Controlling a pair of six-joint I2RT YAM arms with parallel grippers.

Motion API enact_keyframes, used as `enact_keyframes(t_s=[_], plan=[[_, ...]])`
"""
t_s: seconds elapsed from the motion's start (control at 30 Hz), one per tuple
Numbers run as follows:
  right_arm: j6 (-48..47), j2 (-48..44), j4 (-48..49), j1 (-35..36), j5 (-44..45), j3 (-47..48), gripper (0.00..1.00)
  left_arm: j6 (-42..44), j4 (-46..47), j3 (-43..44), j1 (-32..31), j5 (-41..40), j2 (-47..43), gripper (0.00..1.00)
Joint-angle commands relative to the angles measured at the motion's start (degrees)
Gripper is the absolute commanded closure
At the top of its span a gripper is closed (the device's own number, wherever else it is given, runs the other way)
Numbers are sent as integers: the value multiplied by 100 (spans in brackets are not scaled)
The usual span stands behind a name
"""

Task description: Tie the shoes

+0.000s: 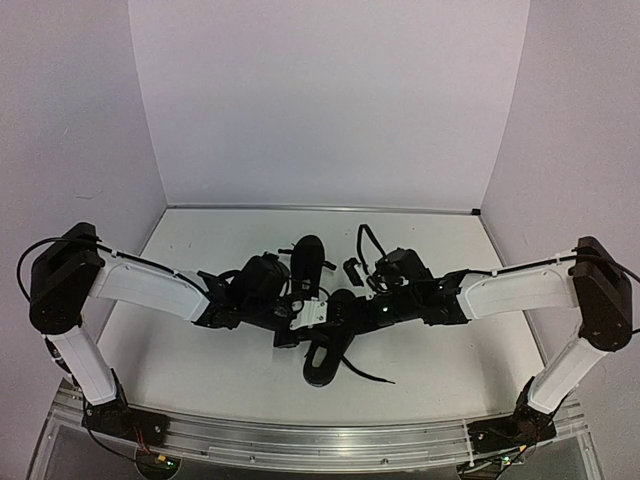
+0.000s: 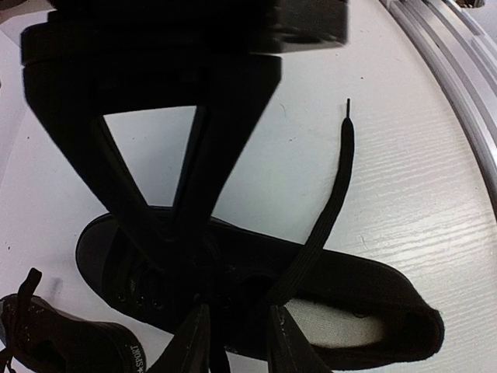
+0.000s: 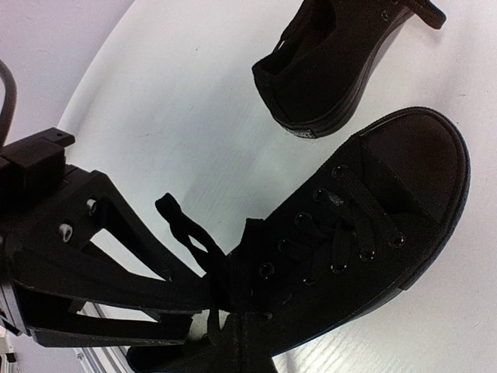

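- The near shoe [image 1: 322,368] lies mid-table on the white table [image 1: 200,372], heel at 6 o'clock and toe at 12 o'clock under both grippers. Its pale insole shows.
- Its loose lace end [image 2: 340,167] runs off the shoe's side and lies flat on the table, trailing toward 4 o'clock in the top view.
- The right gripper [image 3: 213,299] reaches in from 3 o'clock, its fingers pressed together on a lace loop [image 3: 180,227] by the top eyelets.
- The left gripper [image 2: 182,247] reaches in from 9 o'clock and points down at the same laces. Its black tips merge with the black shoe, so I cannot tell whether they are parted or pinching.
- The far shoe [image 1: 305,258] lies just beyond at 12 o'clock, its heel beside the near shoe's toe. White letters on the heel read "SPORT".
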Motion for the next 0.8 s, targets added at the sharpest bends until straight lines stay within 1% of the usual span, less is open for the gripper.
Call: enact_keyframes(t_s=[0.0,0.07,0.17,0.43,0.63,0.77], plan=[[33,45,203,-19,-61,83,100,499,-549,265,14,251,-198,74],[33,52,203,-23,-61,83,100,612,-869,438,10,267,-94,74],[33,56,212,-19,-70,83,100,717,-1114,573,6,226,55,75],[22,98,220,-22,-98,86,100,816,-1165,791,-29,226,277,74],[11,111,223,-17,-106,92,100,929,-1377,994,-38,140,500,73],[22,107,229,-20,-107,92,100,931,-1457,1078,-38,46,629,76]])
